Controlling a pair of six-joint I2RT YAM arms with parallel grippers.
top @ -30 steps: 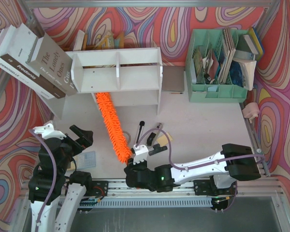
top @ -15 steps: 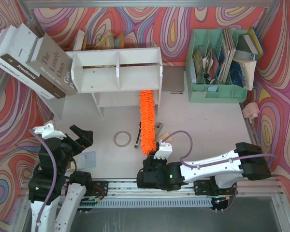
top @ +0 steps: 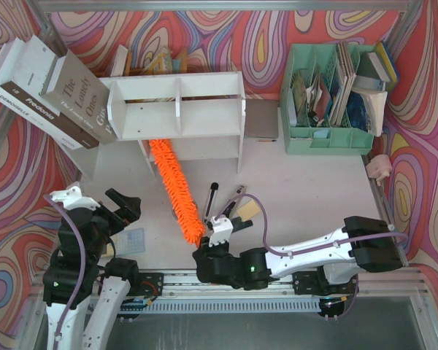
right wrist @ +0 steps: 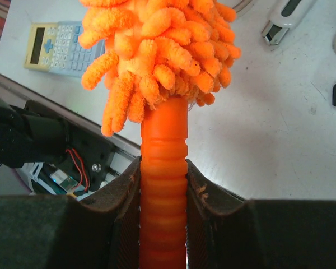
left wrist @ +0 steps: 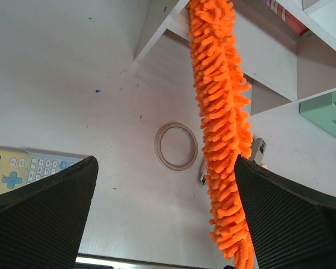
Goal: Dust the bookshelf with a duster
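The white two-tier bookshelf point(top: 177, 106) stands at the back of the table, and its lower panels show in the left wrist view point(left wrist: 269, 53). The fluffy orange duster point(top: 174, 188) slants from under the left part of the shelf's lower tier down to my right gripper point(top: 204, 244). That gripper point(right wrist: 163, 179) is shut on the duster's ribbed orange handle point(right wrist: 163, 162). My left gripper point(top: 120, 208) hangs open at the near left, with nothing between its fingers point(left wrist: 45, 213). The duster point(left wrist: 221, 112) passes just inside the right finger in that view.
Large books point(top: 51, 87) lean at the back left. A mint-green organizer point(top: 328, 95) full of papers stands at the back right. On the table lie a calculator point(top: 131, 239), a thin ring point(left wrist: 176, 147), a black pen point(top: 212, 197) and a small stapler-like tool point(right wrist: 285, 19).
Half a second ago the duster stood under the shelf's right end. My right gripper has swung it back left, to about where it was a second ago. The left arm has not moved.
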